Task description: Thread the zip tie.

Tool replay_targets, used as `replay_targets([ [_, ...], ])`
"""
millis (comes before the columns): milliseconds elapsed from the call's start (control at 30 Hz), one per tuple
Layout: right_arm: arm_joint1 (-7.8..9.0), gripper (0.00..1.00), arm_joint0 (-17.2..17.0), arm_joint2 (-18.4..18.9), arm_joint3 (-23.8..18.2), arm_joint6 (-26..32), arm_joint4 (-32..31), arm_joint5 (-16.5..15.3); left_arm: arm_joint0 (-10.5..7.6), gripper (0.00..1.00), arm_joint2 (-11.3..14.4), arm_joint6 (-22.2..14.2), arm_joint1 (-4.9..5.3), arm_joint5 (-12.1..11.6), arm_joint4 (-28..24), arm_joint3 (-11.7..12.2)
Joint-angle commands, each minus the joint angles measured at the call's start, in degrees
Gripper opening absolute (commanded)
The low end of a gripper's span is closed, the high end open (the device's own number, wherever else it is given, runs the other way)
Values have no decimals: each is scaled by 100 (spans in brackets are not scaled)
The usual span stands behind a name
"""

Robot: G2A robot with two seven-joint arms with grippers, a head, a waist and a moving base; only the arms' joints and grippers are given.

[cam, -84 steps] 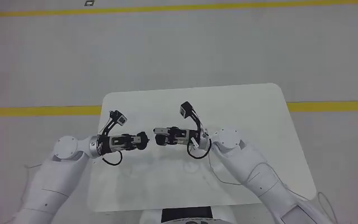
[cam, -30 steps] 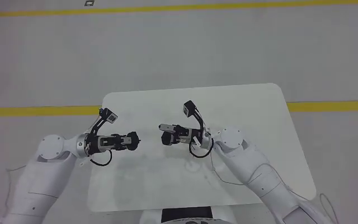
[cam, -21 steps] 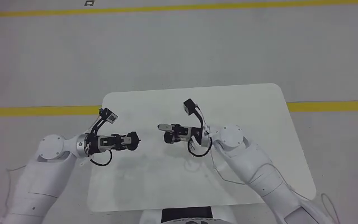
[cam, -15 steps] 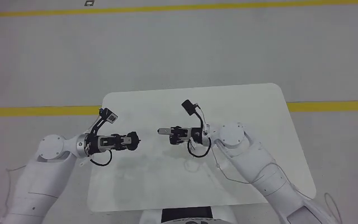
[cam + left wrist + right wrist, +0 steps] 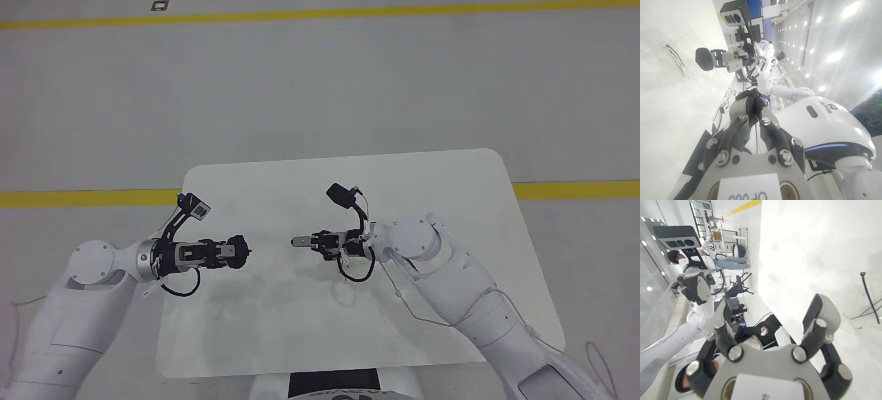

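My left gripper [image 5: 243, 250] hangs above the left half of the white table [image 5: 450, 190], pointing towards the right gripper. In the left wrist view its fingers [image 5: 738, 106] are shut on a thin black zip tie [image 5: 756, 132], whose strap runs back between them. My right gripper [image 5: 296, 241] is a short gap away over the table's middle, facing the left one. It stands open [image 5: 772, 302] with nothing between its fingers. Spare black zip ties [image 5: 868, 294] lie on the table under it.
The loose zip ties [image 5: 676, 58] lie crossed on a clear sheet near the table's middle. The table surface [image 5: 810, 247] is otherwise bare white. Yellow floor lines [image 5: 560, 189] run past both table sides.
The two grippers, nearly touching 2.8 s ago, now stand apart; the left arm drew back to the left. Over the last second the right gripper tilted its fingers down and drew back a little to the right while the left stayed still.
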Motion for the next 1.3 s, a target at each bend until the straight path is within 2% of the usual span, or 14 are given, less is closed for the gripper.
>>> replay_targets([
  [0, 2, 100, -12, -10, -4, -69, -74, -2, 0, 0, 0, 0, 0, 0, 0, 0],
  [167, 47, 100, 56, -146, -250, 60, -738, 240, 0, 0, 0, 0, 0, 0, 0, 0],
  [400, 123, 100, 228, -346, -561, 682, -1639, 688, 0, 0, 0, 0, 0, 0, 0, 0],
  [467, 136, 100, 299, -472, -555, 1026, -1863, 779, 0, 0, 0, 0, 0, 0, 0, 0],
  [533, 134, 100, 370, -560, -562, 1201, -1973, 795, 0, 0, 0, 0, 0, 0, 0, 0],
  [800, 134, 100, 358, -563, -559, 1163, -1981, 782, 0, 0, 0, 0, 0, 0, 0, 0],
  [933, 131, 100, 381, -730, -544, 1103, -2364, 795, 0, 0, 0, 0, 0, 0, 0, 0],
  [1133, 31, 100, 558, -935, -267, 1201, -2771, 795, 0, 0, 0, 0, 0, 0, 0, 0],
  [1267, 2, 100, 580, -966, -243, 1218, -2829, 795, 0, 0, 0, 0, 0, 0, 0, 0],
])
